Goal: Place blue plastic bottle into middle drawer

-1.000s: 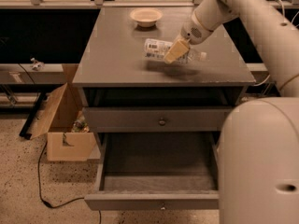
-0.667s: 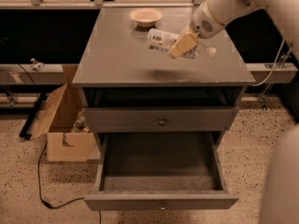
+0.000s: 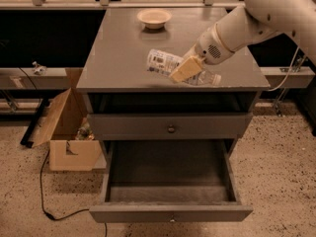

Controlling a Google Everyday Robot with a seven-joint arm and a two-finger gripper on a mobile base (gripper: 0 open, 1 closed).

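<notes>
Crosswise, hand (image 3: 186,69) over cabinet (image 3: 118,58) clasps blue plastic bottle (image 3: 162,61).

No legible text; just unreadable print on the blue plastic bottle (image 3: 161,61) in the pincer (image 3: 188,70) above the cabinet (image 3: 118,58).

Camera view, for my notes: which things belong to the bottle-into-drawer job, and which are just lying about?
Job:
bottle, held sideways over the cabinet top
gripper, shut on the bottle
lower drawer, pulled open

Lying about:
bowl at the back of the top
upper drawer, shut
cardboard box and cable on the floor
</notes>
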